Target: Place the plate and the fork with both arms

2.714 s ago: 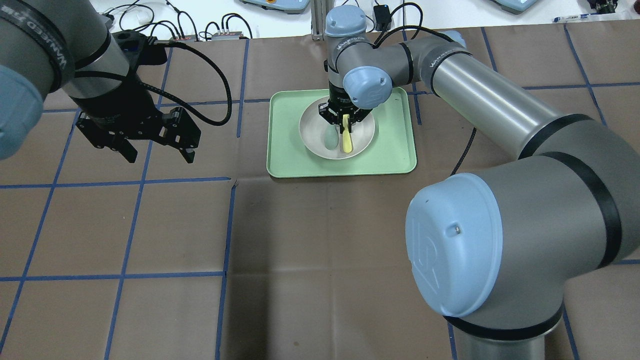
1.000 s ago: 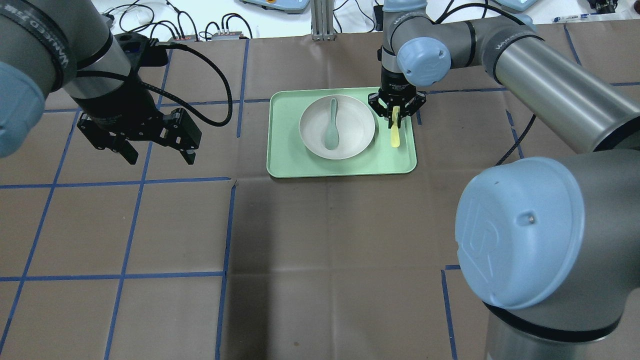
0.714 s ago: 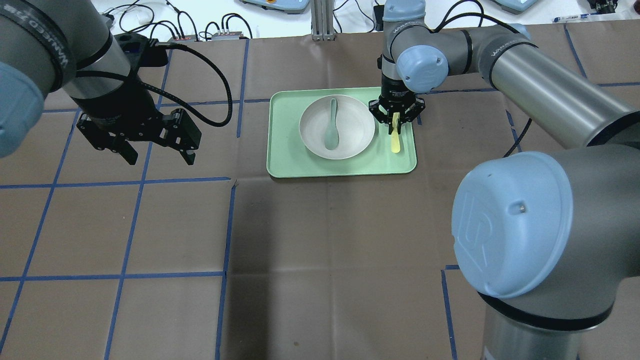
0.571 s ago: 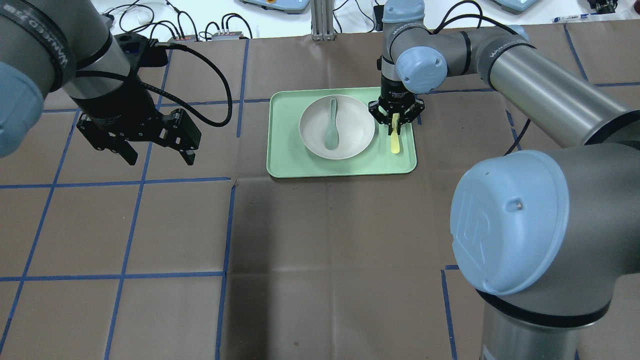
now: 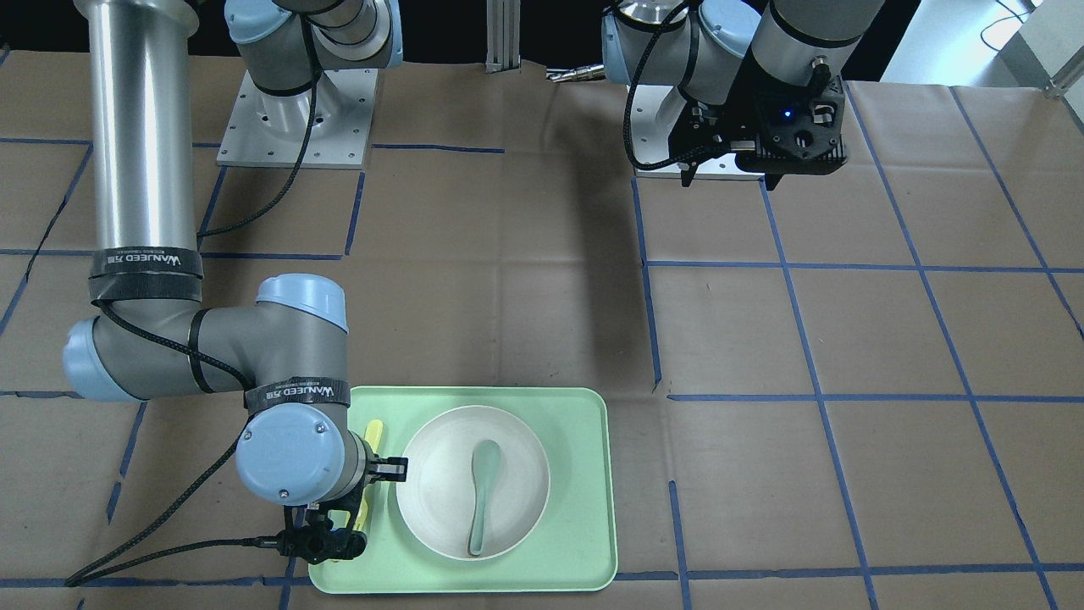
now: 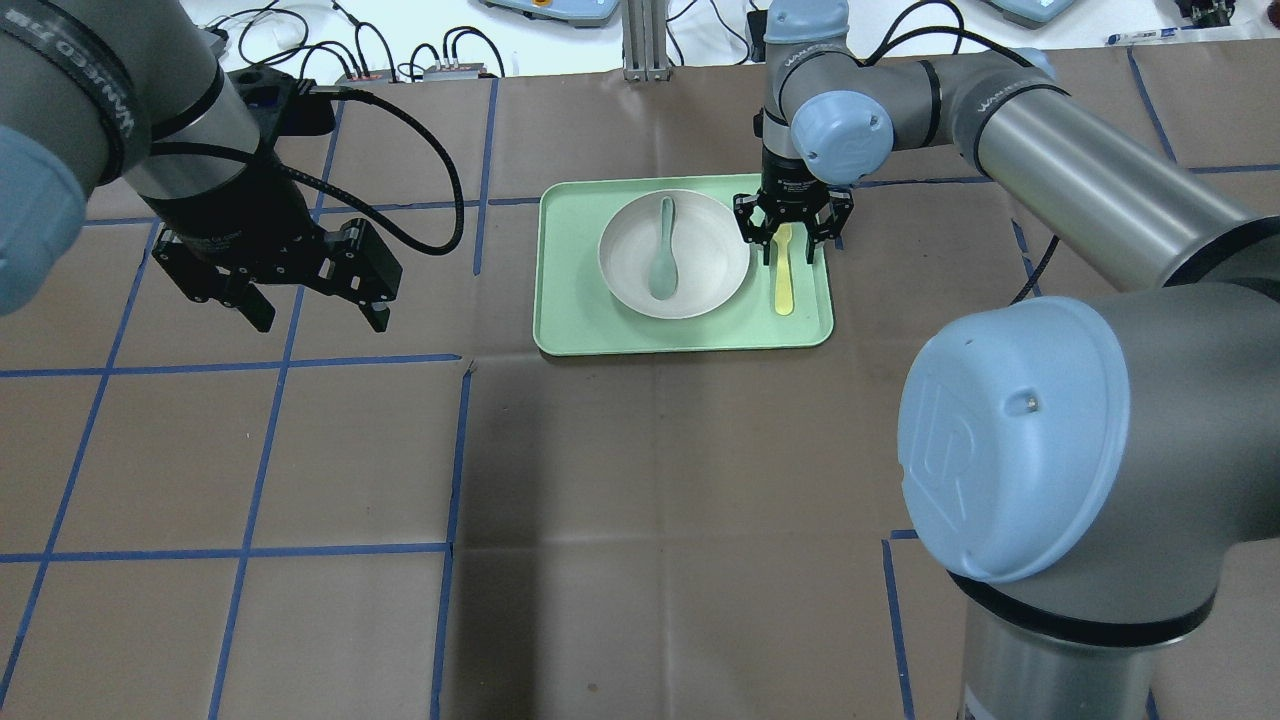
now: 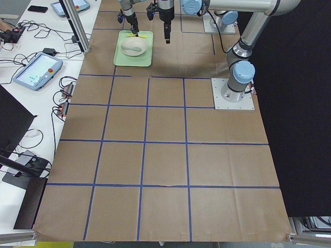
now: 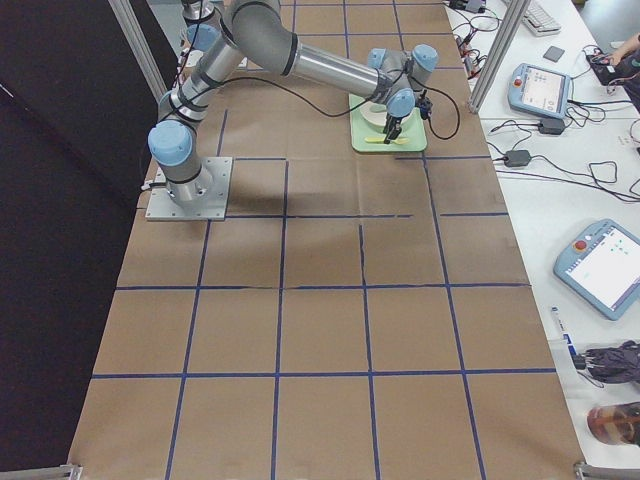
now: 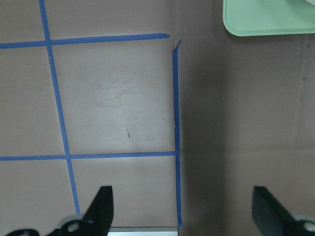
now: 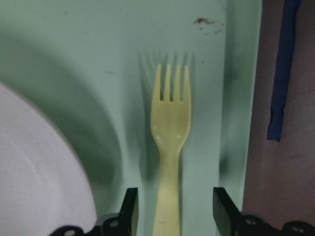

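Note:
The off-white plate (image 6: 712, 272) sits in the mint-green tray (image 6: 575, 300) and holds a grey-green spoon (image 6: 662, 262). The pale-yellow fork (image 6: 784, 288) lies flat on the tray to the right of the plate, tines away from the robot. My right gripper (image 6: 790, 250) is open and straddles the fork's handle end without gripping it. In the right wrist view the fork (image 10: 171, 123) lies between the two spread fingers (image 10: 129, 206), with the plate (image 10: 34, 187) at the left. My left gripper (image 6: 320, 315) is open and empty, hovering above the brown table to the left of the tray.
The table is covered with brown paper marked by blue tape lines (image 6: 455, 470). Cables and small boxes (image 6: 400, 65) lie along the far edge. The tray's corner (image 9: 266, 17) shows at the top of the left wrist view. The right arm's elbow (image 6: 1010, 440) fills the near right.
My right gripper carried the fork from the plate to the tray's right side, lowered it and opened; the fork now lies flat on the tray. The left arm has not moved.

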